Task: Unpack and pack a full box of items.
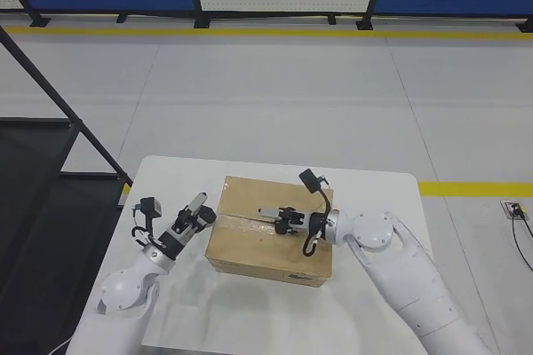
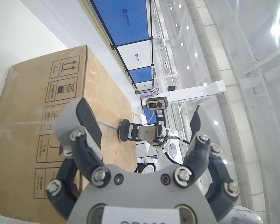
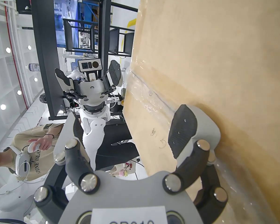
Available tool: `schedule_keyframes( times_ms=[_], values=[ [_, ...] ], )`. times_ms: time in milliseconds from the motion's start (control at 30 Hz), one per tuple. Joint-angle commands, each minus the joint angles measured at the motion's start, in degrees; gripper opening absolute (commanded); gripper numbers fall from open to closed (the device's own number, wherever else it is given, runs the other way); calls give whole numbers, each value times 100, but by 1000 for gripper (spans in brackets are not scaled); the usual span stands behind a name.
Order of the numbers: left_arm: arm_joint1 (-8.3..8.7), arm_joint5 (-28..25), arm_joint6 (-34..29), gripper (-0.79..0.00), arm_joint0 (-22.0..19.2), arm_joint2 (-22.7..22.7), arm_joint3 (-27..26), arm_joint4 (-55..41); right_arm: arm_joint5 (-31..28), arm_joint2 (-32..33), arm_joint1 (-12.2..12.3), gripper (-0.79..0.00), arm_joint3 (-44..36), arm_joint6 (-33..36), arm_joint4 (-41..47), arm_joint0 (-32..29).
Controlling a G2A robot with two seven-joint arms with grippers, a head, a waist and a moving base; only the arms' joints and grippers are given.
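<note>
A closed cardboard box (image 1: 271,232) sits in the middle of the white table (image 1: 249,311), its top flaps sealed with clear tape along the seam (image 3: 149,99). My right gripper (image 1: 271,213) lies over the box top at that seam, open, with one finger just over the cardboard (image 3: 212,59). My left gripper (image 1: 198,213) hangs open at the box's left end, level with the upper edge; one finger (image 2: 88,122) is in front of the printed side of the box (image 2: 37,106), the other is out in the air. Nothing is held.
A black metal frame (image 1: 35,177) stands off the table's left side. Bare table surface lies in front of the box and to its left. The table's far edge (image 1: 275,161) runs just behind the box.
</note>
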Motion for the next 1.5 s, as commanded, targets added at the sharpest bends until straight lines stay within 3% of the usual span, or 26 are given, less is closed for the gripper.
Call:
schedule_keyframes(
  times_ms=[0, 767, 1133, 1467],
  values=[
    [-3, 7, -9, 0, -16, 16, 15, 4, 82, 121, 47, 0, -133, -8, -70, -100],
    [-21, 44, -23, 0, -130, 101, 83, 42, 903, 1134, 429, 0, -1408, -91, -753, -1032],
    [-11, 1, 4, 0, -96, 13, 43, 22, 771, 1626, 563, 0, -1863, -141, -633, -1475],
    [37, -50, 58, 0, 36, -323, -44, -81, 486, 2393, 722, 0, -2562, -215, -340, -2228]
  ],
)
